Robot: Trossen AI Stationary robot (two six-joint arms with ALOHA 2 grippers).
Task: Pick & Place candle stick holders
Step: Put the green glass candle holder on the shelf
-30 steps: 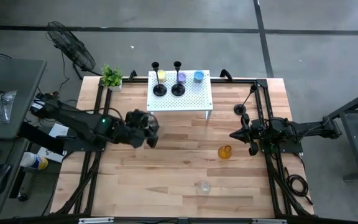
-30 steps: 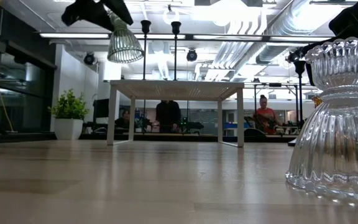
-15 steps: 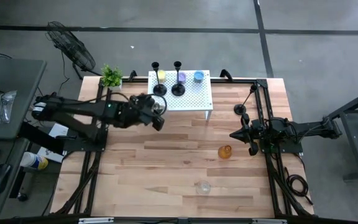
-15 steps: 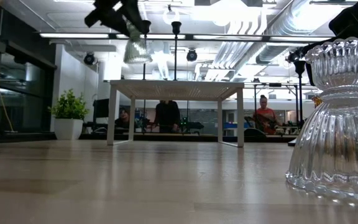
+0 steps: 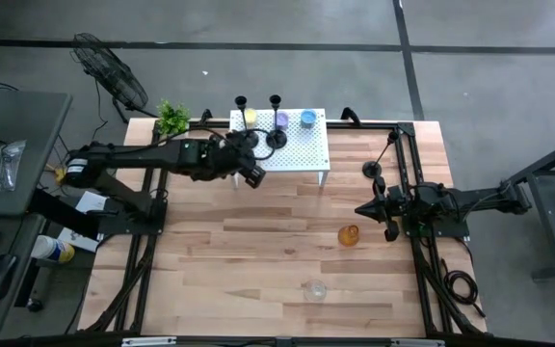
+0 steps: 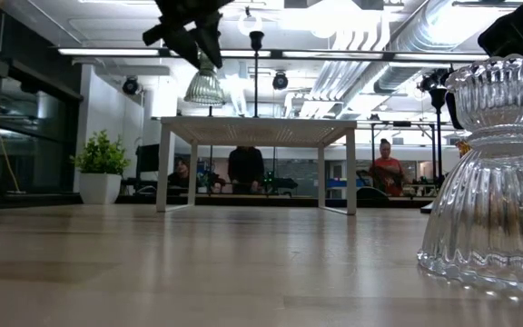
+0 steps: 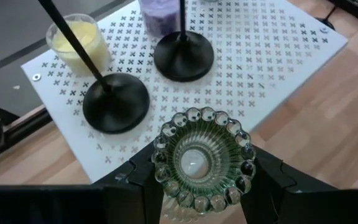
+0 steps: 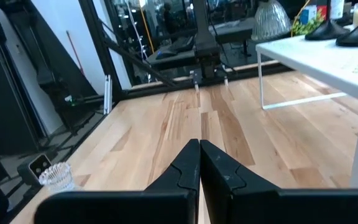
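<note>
Wooden table [image 5: 258, 251], white perforated stand [image 5: 302, 154] at its far edge: the left gripper [image 5: 246, 166] has travelled from mid-table to the stand's near left corner since a second ago.

The left gripper's fingers [image 7: 272, 186] are clenched on either side of a ribbed pale green glass cup [image 7: 201, 160], which is held in the air above the stand's edge, its open mouth facing the wrist camera. Just beyond the cup, on the stand, are two black candlesticks [image 7: 115, 102] with a yellow cup [image 7: 79, 43] and a purple cup [image 7: 160, 15] behind them. The right gripper [image 5: 360, 209] is unchanged, closed and empty, resting at the table's right side near an amber cup [image 5: 349, 235]. A clear cup [image 5: 314, 288] stands nearer the front edge.
</note>
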